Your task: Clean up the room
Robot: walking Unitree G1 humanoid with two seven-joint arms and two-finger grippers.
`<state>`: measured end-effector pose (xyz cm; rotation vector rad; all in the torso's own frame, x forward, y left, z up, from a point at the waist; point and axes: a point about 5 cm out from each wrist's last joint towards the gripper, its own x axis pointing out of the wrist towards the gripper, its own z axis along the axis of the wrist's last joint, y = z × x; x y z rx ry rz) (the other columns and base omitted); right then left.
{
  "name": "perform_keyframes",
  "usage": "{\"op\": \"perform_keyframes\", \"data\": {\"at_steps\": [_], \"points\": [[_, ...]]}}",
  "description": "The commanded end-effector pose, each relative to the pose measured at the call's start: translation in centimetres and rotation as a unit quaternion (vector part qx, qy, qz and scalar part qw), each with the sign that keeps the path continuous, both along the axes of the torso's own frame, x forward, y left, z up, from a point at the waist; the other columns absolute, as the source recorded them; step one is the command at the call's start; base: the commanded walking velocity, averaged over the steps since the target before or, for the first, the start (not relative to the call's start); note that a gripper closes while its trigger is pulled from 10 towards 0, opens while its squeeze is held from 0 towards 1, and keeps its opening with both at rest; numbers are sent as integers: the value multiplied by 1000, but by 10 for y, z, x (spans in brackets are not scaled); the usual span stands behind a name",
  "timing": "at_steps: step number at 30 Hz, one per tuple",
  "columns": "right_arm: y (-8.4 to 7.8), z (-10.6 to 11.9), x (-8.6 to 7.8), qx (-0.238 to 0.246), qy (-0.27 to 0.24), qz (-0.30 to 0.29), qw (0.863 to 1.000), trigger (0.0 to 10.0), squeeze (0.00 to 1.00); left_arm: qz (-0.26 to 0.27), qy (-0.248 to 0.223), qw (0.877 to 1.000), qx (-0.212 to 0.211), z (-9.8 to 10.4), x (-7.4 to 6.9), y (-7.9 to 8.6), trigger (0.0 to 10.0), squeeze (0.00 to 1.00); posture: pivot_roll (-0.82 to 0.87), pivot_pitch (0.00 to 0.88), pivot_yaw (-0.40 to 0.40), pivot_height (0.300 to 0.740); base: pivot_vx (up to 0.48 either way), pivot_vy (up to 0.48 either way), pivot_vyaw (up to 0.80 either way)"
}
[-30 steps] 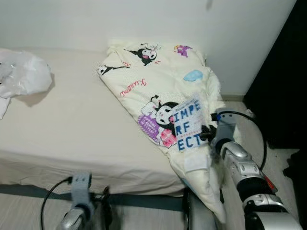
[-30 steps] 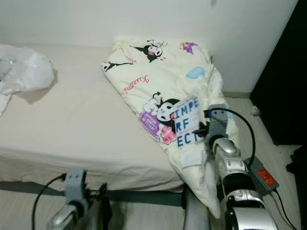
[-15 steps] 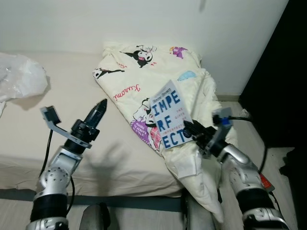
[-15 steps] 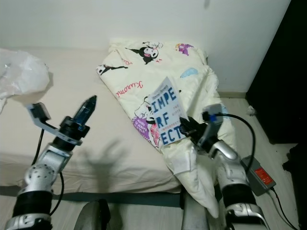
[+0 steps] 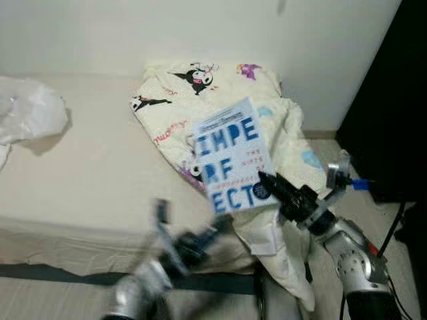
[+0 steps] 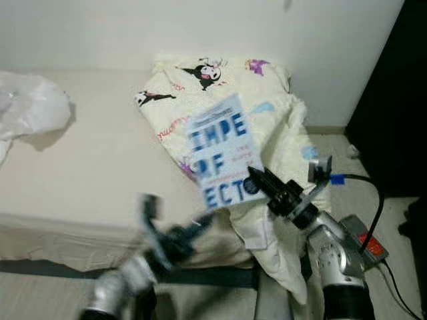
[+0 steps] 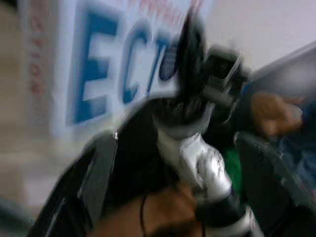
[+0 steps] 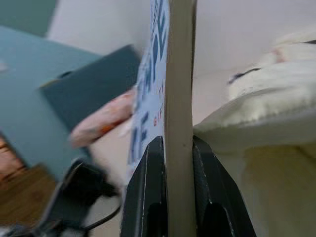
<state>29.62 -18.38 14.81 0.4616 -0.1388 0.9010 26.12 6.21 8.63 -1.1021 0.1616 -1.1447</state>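
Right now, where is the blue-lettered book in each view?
Left eye: book centre, raised over the quilt, held by the right gripper.
Right eye: centre.
Left wrist: blurred cover, upper part.
Right wrist: edge-on between the jaws.
Shared landmark: the cartoon quilt.

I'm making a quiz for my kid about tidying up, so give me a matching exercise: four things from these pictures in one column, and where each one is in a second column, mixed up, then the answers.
Things:
1. book
2. cartoon blanket
3. plastic bag
4. power strip

Places:
A. on the floor beside the bed
B. crumpled at the far left of the mattress
C. held up in the right gripper
D. heaped on the mattress near the wall

Pairs: 1-C, 2-D, 3-B, 4-A
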Motion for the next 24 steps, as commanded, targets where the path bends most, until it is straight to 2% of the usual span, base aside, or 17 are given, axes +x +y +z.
{"op": "perform_keyframes", "data": {"at_steps": [1, 2, 4, 8, 10, 15, 17, 18, 19, 20, 21, 22, 23, 24], "points": [[-1, 8, -7, 10, -19, 24, 999, 0, 0, 17, -6, 1000, 15, 2, 3, 1, 10000, 0, -46, 138, 50, 495, 0, 0, 0], [-1, 8, -7, 10, -19, 24, 999, 0, 0, 17, -6, 1000, 15, 2, 3, 1, 10000, 0, -46, 138, 50, 495, 0, 0, 0], [-4, -1, -16, -9, 4, 47, 999, 0, 0, 40, 6, 999, 33, 3, 11, -16, 10000, 0, -51, 144, 52, 495, 0, 0, 0], [-6, -5, -18, -25, 15, 50, 998, 0, 0, 47, 7, 998, 30, 6, 14, -21, 10000, 0, -57, 146, 54, 495, 0, 0, 0], [-11, -8, -22, -47, 32, 48, 997, 0, 0, 50, 2, 999, -2, 16, 17, -24, 10000, 0, -62, 151, 55, 495, 0, 0, 0], [-18, -7, -27, -52, 42, 47, 997, 0, 0, 36, -24, 998, -37, 29, 16, -17, 10000, 0, -62, 153, 54, 495, 0, 0, 0], [-19, -6, -28, -52, 43, 46, 997, 0, 0, 40, -33, 998, -28, 28, 17, -12, 10000, 0, -64, 155, 54, 495, 0, 0, 0], [-21, -5, -29, -51, 43, 45, 997, 0, 0, 50, -43, 998, -5, 24, 19, -3, 10000, 0, -67, 156, 54, 495, 0, 0, 0], [-21, -5, -29, -51, 43, 45, 997, 0, 0, 50, -43, 998, -5, 24, 19, -3, 10000, 0, -67, 156, 54, 495, 0, 0, 0], [-23, -4, -30, -51, 42, 43, 997, 0, 0, 70, -49, 996, 38, 15, 23, 12, 10000, 0, -68, 157, 55, 495, 0, 0, 0], [-23, -4, -30, -51, 42, 43, 997, 0, 0, 70, -49, 996, 38, 15, 23, 12, 10000, 0, -68, 157, 55, 495, 0, 0, 0], [-24, -2, -31, -51, 41, 41, 997, 0, 0, 97, -48, 991, 77, 6, 28, 34, 10000, 0, -70, 158, 55, 495, 0, 0, 0], [-24, -2, -31, -51, 41, 41, 997, 0, 0, 97, -48, 991, 77, 6, 28, 34, 10000, 0, -70, 158, 55, 495, 0, 0, 0], [-26, -1, -31, -51, 41, 40, 997, 0, 0, 118, -48, 986, 110, -1, 30, 59, 10000, 0, -68, 160, 52, 495, 0, 0, 0]]}}
